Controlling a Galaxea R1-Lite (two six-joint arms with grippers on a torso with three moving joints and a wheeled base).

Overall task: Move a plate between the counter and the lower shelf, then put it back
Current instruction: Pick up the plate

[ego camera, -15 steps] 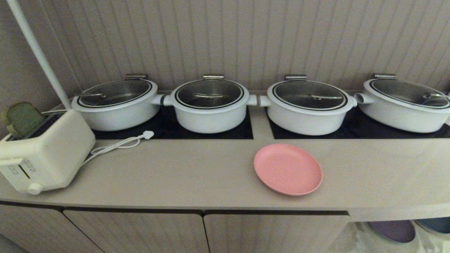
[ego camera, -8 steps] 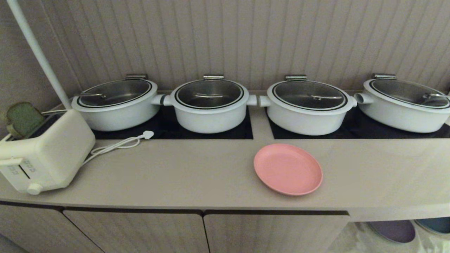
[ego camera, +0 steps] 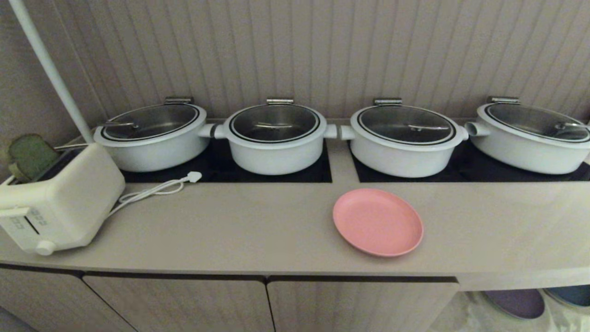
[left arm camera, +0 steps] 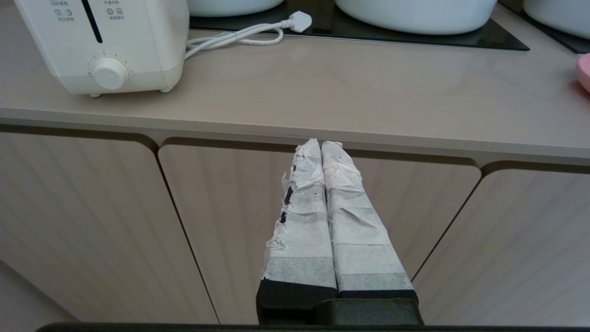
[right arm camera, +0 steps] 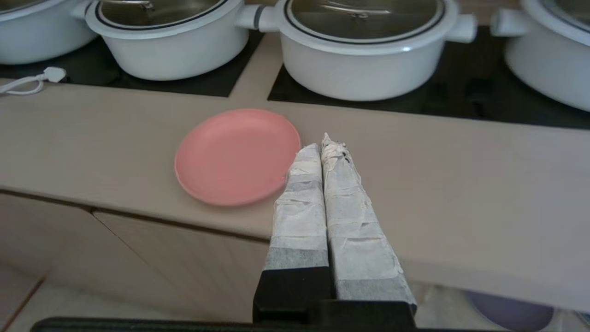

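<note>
The pink plate (ego camera: pixel 377 222) lies flat on the beige counter (ego camera: pixel 239 230), in front of the third pot, near the front edge. In the right wrist view the plate (right arm camera: pixel 237 156) sits just beside my right gripper (right arm camera: pixel 322 145), which is shut and empty, raised in front of the counter edge and apart from the plate. My left gripper (left arm camera: pixel 319 144) is shut, empty, low before the cabinet doors under the counter (left arm camera: pixel 322 92). A corner of the lower shelf (ego camera: pixel 465 316) with white cloth shows at bottom right. Neither arm appears in the head view.
Several white lidded pots (ego camera: pixel 274 137) stand on black hob panels (ego camera: pixel 318 173) at the back. A white toaster (ego camera: pixel 60 203) with a loose cord (ego camera: pixel 152 190) sits at the left. A purple plate (ego camera: pixel 516 303) and a blue plate (ego camera: pixel 571 295) lie on the shelf.
</note>
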